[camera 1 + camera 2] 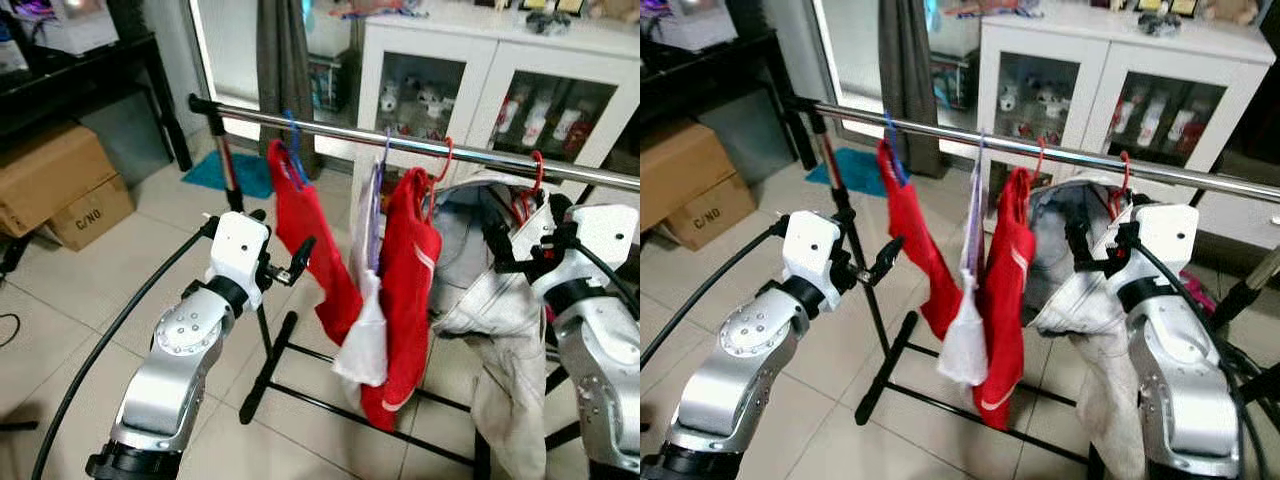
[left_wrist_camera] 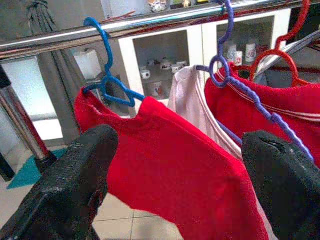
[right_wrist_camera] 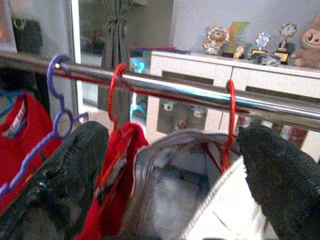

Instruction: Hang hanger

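Both sets of jaws are standing released, gripping nothing. Right gripper point(image 1: 520, 238) is hovering just before the red plastic hanger point(image 3: 229, 125), which is hooking over the shiny chrome clothes rail point(image 1: 420, 146) and carrying a pale grey-white garment point(image 1: 505, 330). Left gripper point(image 1: 283, 258) is facing a red shirt point(image 2: 175, 170) hanging on a blue hanger point(image 2: 107, 75). Between them are hanging a white cloth on a purple hanger point(image 2: 225, 55) and another red garment point(image 1: 408, 300).

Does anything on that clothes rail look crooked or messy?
Yes: the pale garment on the red hanger near the right pincer hangs bunched and lopsided, one side drooping floorwards. The red shirt on the blue hanger slants down too.
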You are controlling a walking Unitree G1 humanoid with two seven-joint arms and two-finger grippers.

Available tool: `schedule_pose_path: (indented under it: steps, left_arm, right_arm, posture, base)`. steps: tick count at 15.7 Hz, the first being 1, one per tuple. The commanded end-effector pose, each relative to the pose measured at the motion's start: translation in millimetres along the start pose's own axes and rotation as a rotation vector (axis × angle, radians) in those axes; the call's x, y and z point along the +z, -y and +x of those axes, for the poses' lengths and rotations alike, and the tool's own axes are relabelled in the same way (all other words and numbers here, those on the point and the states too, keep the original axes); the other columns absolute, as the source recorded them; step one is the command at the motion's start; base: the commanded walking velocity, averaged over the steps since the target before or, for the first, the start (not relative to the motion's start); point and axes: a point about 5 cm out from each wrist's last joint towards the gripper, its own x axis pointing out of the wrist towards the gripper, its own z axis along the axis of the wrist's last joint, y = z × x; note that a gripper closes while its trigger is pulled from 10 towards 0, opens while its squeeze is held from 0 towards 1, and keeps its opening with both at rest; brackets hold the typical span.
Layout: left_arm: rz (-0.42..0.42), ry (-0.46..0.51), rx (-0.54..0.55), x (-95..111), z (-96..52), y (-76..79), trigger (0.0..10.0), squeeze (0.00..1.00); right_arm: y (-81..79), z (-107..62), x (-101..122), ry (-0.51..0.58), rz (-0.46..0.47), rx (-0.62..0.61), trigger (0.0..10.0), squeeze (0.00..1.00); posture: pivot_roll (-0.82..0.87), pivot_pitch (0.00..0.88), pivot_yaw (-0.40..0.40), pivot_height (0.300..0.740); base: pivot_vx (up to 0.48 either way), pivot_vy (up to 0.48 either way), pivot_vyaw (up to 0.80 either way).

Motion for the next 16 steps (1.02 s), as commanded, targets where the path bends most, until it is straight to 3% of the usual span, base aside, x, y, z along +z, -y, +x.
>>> schedule_pose_path:
  steps: [1, 3, 4, 7, 8, 9, 11, 16]
  left_arm:
    - [0.003, -0.007, -0.013, 0, 0.8, 0.8, 10.0, 0.0]
    - [0.007, -0.012, -0.02, -1, 2.5, 0.5, 10.0, 0.0]
    - [-0.009, -0.021, -0.046, -1, 5.8, 1.7, 10.0, 0.0]
    - [-0.026, -0.023, -0.16, 1, 7.0, 12.8, 10.0, 0.0]
    - [-0.036, -0.03, -0.267, 2, 5.2, 22.1, 10.0, 0.0]
    - [-0.001, -0.037, -0.318, 2, 4.2, 26.3, 10.0, 0.0]
    - [0.055, -0.062, -0.35, -2, 3.3, 25.9, 10.0, 0.0]
    - [0.089, -0.083, -0.351, -5, 0.4, 19.1, 10.0, 0.0]
  right_arm:
    - [0.1, -1.2, -3, -0.037, -0.018, 0.009, 10.0, 1.0]
    - [1.8, -0.1, -7, -0.092, -0.032, 0.001, 10.0, 1.0]
    - [3.1, 2.5, -11, -0.162, -0.048, 0.004, 10.0, 1.0]
    - [7.1, 5.3, -11, -0.216, -0.075, 0.005, 10.0, 1.0]
    - [7.9, 7.7, -10, -0.244, -0.074, 0.021, 10.0, 0.43]
    - [6.3, 10.4, -7, -0.246, -0.069, 0.049, 10.0, 0.0]
    - [1.7, 13.3, -2, -0.249, -0.061, 0.085, 10.0, 0.0]
    - [-7.5, 20.6, 12, -0.204, -0.051, 0.106, 10.0, 0.0]
  posture:
    - [-0.06, 0.0, 0.043, 0.74]
    - [-0.07, 0.0, 0.053, 0.74]
    - [-0.07, 0.0, 0.054, 0.74]
    - [-0.08, 0.0, 0.047, 0.74]
    - [-0.08, 0.0, 0.047, 0.74]
    - [-0.08, 0.0, 0.051, 0.74]
    - [-0.08, 0.0, 0.056, 0.74]
    - [-0.07, 0.0, 0.06, 0.74]
  base:
    - [0.0, 0.0, 0.0]
    - [0.0, 0.0, 0.0]
    - [0.0, 0.0, 0.0]
    - [0.0, 0.0, 0.0]
    - [0.0, 0.0, 0.0]
    - [0.0, 0.0, 0.0]
    - [0.0, 0.0, 0.0]
    - [0.0, 0.0, 0.0]
